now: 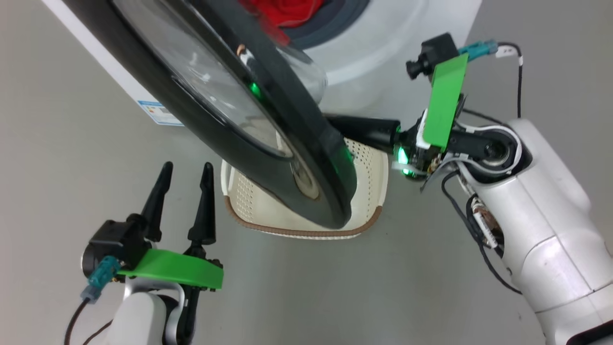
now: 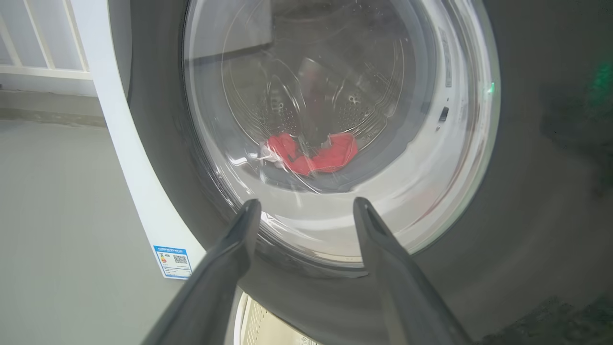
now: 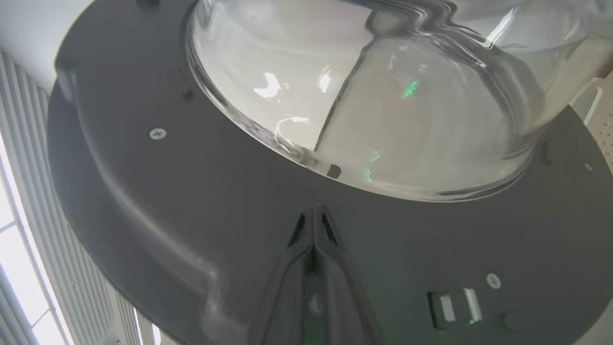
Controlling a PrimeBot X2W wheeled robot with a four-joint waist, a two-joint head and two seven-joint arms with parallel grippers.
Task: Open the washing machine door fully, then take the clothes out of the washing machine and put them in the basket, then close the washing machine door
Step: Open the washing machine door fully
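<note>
Door (image 1: 215, 96): glossy blk rim, domed clear glass; red clothes (image 1: 282, 12) at 12. L gripper (image 1: 187, 166) spread wide, empty. R gripper (image 3: 313, 211) pinched closed, empty.

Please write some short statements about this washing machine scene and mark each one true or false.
1. The right gripper is shut. True.
2. The left gripper holds the red clothes. False: it is open and empty; the clothes lie inside the washing machine.
3. The basket stands on the floor, under the washing machine door. True.
4. The washing machine door is closed. False: it stands open, out over the basket.
</note>
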